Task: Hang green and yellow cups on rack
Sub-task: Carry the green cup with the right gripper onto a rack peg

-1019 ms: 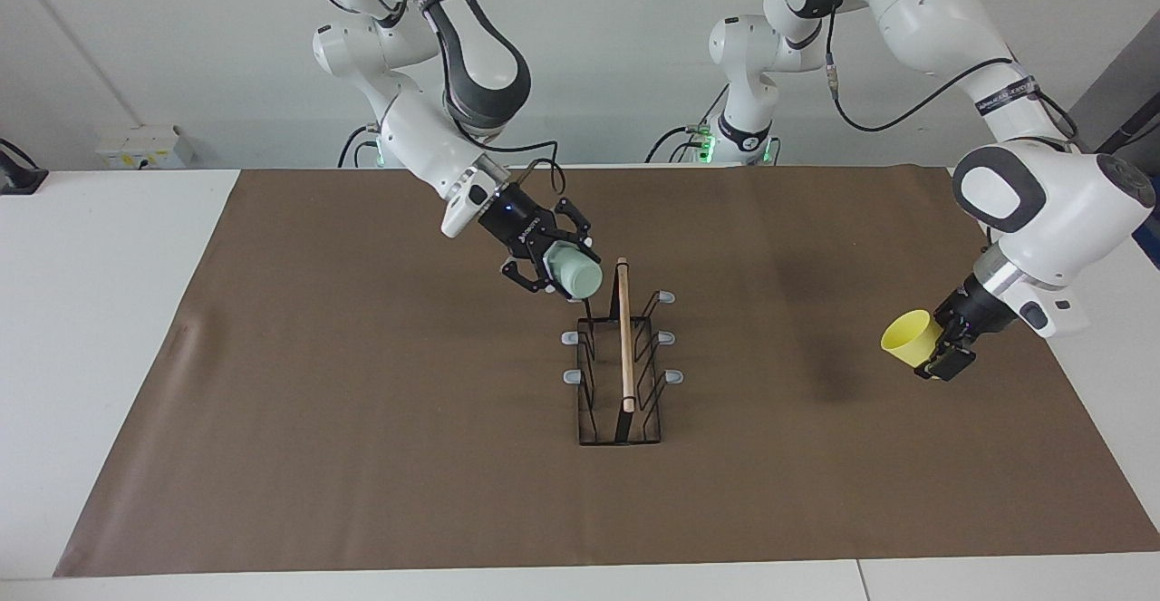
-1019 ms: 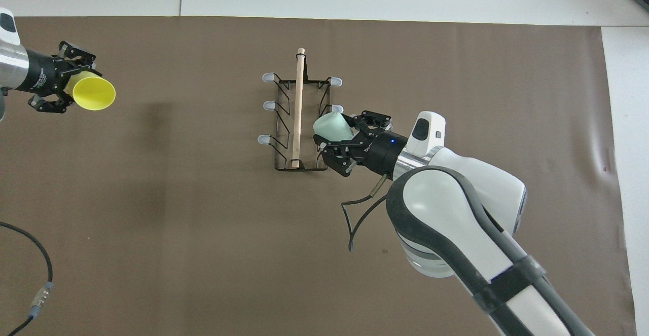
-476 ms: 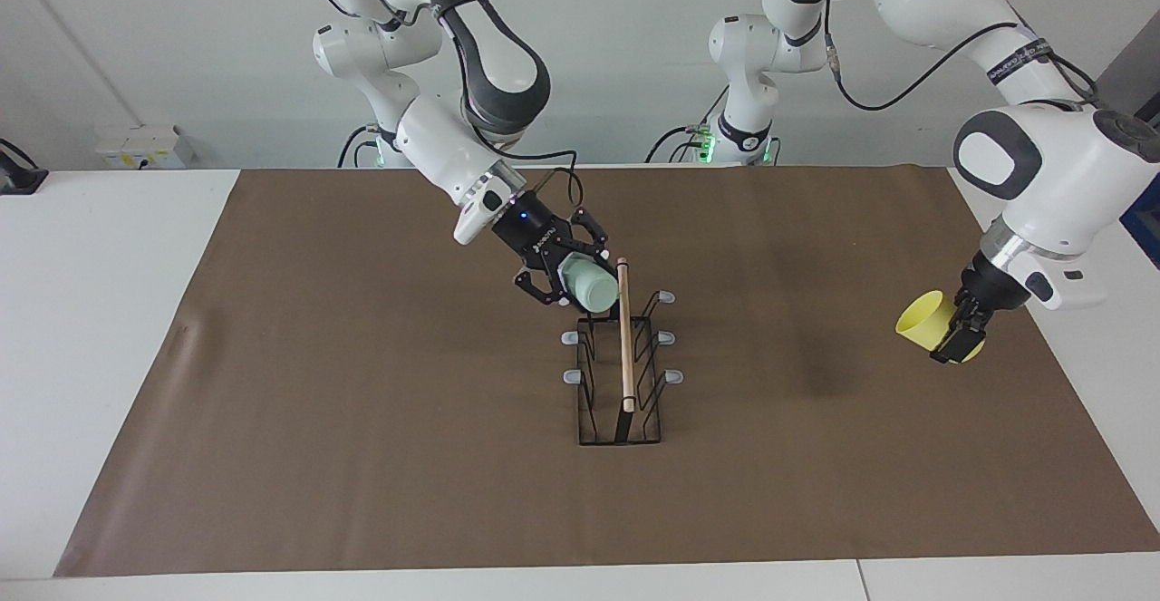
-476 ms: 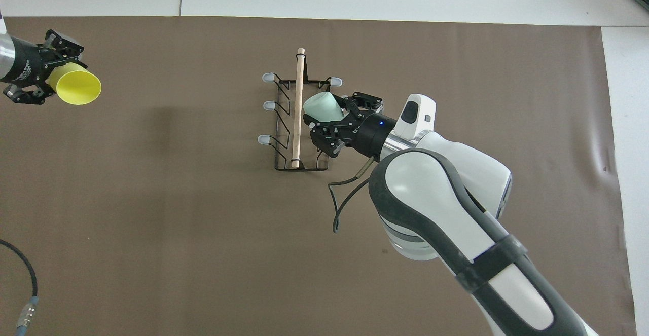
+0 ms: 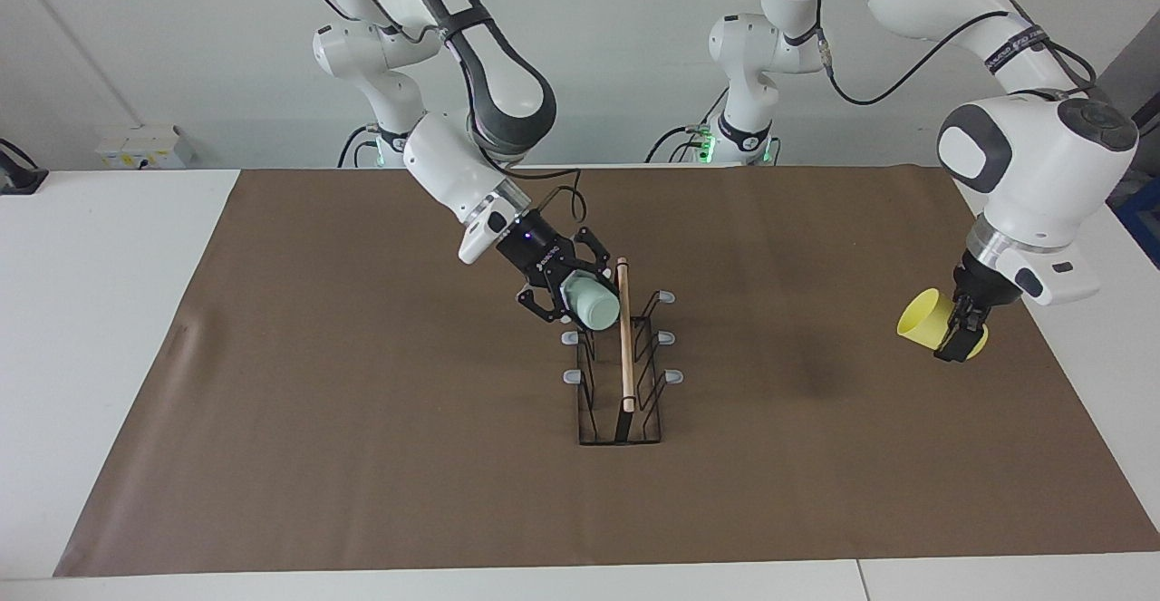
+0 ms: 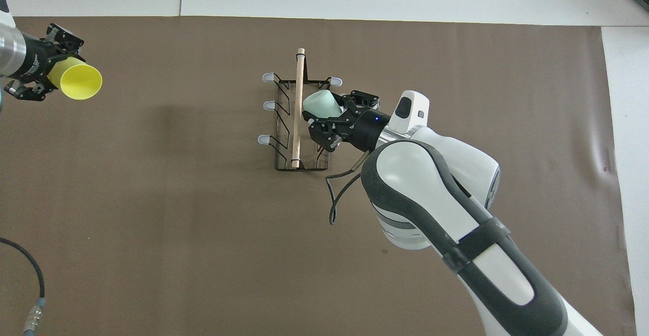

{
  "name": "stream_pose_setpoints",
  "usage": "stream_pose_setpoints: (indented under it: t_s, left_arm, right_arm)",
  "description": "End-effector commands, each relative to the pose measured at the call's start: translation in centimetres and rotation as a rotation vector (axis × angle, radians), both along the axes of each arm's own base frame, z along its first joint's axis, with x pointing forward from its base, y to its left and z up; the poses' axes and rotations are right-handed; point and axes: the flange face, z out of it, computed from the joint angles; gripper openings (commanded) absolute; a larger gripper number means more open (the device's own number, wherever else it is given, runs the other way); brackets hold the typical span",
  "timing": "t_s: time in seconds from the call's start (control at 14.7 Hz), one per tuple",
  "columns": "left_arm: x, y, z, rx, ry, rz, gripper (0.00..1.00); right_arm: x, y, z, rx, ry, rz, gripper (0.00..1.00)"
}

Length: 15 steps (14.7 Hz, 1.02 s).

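Mint green cup (image 5: 594, 305) clamped in right gripper (image 5: 580, 297), lying sideways, over rack (image 5: 622, 374) on right-arm side, right against wooden rod (image 5: 624, 334)
Yellow cup (image 5: 924, 320) clamped in left gripper (image 5: 959, 334), raised over brown mat (image 5: 362, 420), well apart from rack toward left arm's end
Rack standing mid-mat, prongs bare; white table (image 5: 100, 311) around mat, pale wall at robots' end

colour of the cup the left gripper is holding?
Bright yellow. The yellow cup in the left gripper shows best in the overhead view.
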Motion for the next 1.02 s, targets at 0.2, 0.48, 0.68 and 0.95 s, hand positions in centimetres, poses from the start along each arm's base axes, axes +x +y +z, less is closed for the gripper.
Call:
stream_pose_setpoints:
  t_s: [0.2,0.48,0.68,0.95]
  left_arm:
    - [-0.1,-1.4,0.4,0.022,-0.031,0.03,0.0]
    - [-0.2,-1.6,0.2,0.021,-0.029,0.029,0.0]
    - [-0.2,-1.5,0.2,0.021,-0.031,0.029,0.0]
    - [-0.1,-2.2,0.3,0.021,-0.048,0.022,0.0]
  right_arm:
    - [-0.7,0.7,-1.7,-0.024,0.012,-0.022,0.0]
    - [-3.1,1.2,-3.0,0.031,0.039,-0.047,0.0]
    - [-3.8,0.9,-3.4,0.044,0.033,-0.057,0.0]
    - [-4.8,0.1,-4.2,-0.019,-0.011,-0.009,0.0]
